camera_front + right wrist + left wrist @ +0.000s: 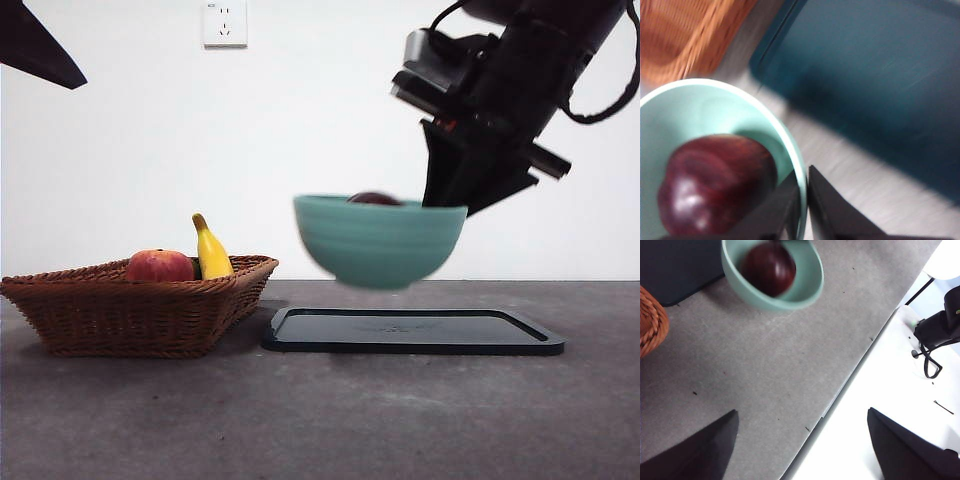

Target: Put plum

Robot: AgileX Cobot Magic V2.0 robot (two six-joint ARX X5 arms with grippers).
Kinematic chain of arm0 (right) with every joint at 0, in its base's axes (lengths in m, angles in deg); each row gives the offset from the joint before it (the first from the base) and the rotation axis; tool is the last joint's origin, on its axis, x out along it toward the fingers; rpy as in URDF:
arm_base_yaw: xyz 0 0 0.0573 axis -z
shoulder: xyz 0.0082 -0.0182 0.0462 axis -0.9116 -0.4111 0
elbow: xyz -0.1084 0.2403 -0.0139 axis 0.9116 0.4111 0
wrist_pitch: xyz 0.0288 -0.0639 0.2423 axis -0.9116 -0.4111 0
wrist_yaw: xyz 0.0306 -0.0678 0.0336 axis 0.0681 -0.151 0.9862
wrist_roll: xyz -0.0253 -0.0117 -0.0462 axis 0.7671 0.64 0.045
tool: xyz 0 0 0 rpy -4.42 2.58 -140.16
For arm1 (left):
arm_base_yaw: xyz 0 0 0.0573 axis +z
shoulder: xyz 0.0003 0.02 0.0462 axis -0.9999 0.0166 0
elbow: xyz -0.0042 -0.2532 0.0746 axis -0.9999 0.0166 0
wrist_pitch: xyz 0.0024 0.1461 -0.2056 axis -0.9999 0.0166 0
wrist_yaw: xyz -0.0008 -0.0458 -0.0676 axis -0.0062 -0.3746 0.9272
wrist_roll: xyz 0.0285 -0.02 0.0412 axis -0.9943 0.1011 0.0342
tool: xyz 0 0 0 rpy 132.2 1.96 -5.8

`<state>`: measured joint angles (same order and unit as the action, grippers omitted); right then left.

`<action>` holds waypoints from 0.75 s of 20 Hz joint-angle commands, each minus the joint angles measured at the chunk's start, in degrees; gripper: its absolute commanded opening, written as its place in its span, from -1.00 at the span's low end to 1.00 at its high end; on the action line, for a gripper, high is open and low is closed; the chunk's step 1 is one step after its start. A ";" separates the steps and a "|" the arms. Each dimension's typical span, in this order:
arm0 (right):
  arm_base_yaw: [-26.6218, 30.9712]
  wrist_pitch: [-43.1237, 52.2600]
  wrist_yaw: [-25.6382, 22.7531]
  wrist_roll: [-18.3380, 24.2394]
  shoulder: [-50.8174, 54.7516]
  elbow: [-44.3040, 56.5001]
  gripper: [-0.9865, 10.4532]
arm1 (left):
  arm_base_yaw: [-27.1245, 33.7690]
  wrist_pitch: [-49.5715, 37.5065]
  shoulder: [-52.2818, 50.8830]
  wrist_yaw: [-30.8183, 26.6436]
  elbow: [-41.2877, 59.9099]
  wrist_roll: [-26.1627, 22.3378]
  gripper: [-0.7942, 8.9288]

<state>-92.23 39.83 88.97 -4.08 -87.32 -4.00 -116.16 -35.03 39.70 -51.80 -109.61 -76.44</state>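
Your right gripper pinches the rim of the teal ceramic bowl, lifted above the black rectangular tray, dark maroon plum inside; left gripper gapes, idle.

White wall, wall socket high up; grey tabletop.

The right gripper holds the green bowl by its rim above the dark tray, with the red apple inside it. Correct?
Not quite. The fruit in the bowl is the plum, as the right wrist view shows; the right gripper pinches the rim above the tray.
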 commanded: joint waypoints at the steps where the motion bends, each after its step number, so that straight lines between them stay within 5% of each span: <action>1: 1.81 0.31 -0.02 0.31 -2.82 -4.35 -0.81 | -0.28 -0.42 0.26 0.31 -0.66 -0.26 0.00; 8: 7.63 0.15 0.20 1.62 -18.51 -18.05 -0.81 | -0.28 -0.37 0.26 0.31 -0.66 -0.26 0.00; 15: 8.44 2.93 0.04 2.01 -25.99 -19.19 -0.81 | -0.28 -0.15 0.26 0.31 -0.66 -0.20 0.00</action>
<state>-83.61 42.08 88.95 -2.55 -111.93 -21.63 -116.19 -34.96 39.70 -51.80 -109.61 -76.44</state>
